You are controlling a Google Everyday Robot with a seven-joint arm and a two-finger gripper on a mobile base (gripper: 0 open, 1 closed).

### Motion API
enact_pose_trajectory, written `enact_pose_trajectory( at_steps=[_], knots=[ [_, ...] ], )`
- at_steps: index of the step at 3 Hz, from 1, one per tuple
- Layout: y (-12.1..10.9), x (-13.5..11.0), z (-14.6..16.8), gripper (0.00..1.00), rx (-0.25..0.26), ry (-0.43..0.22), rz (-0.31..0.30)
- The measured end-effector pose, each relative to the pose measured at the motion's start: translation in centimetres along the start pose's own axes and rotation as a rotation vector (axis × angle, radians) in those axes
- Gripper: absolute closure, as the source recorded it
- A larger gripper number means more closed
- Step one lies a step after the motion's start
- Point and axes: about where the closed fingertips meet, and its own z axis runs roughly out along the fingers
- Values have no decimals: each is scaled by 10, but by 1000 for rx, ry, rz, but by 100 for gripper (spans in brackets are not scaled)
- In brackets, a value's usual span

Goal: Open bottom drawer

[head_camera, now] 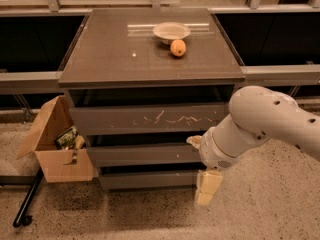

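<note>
Counter [115, 59], access.
- Front edge: floor [125, 216] open before the drawers.
- Below front-left corner: cardboard box [57, 159] just beside the drawers.
- Below front-right corner: gripper [207, 188] at the bottom drawer [145, 180]'s right end; arm [270, 119] blocks that side.

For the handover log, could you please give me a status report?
Gripper low, right end of bottom drawer. Drawer looks shut. Cardboard box off to the left.

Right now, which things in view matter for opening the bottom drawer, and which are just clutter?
Job:
bottom drawer
gripper, low beside that drawer's right end

Lying about:
bowl and orange on the cabinet top
cardboard box on the floor, left of the drawers
</note>
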Motion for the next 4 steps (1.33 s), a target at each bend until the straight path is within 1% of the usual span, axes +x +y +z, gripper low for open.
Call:
enact_pose_trajectory(
  at_steps=[1,2,3,4],
  knots=[
    [-14,13,47,0,-20,31,-33],
    [-31,35,111,0,-43,20,-58],
    [-37,56,182,0,-71,-41,-110],
    [-29,68,259,0,-112,-115,-141]
  ],
)
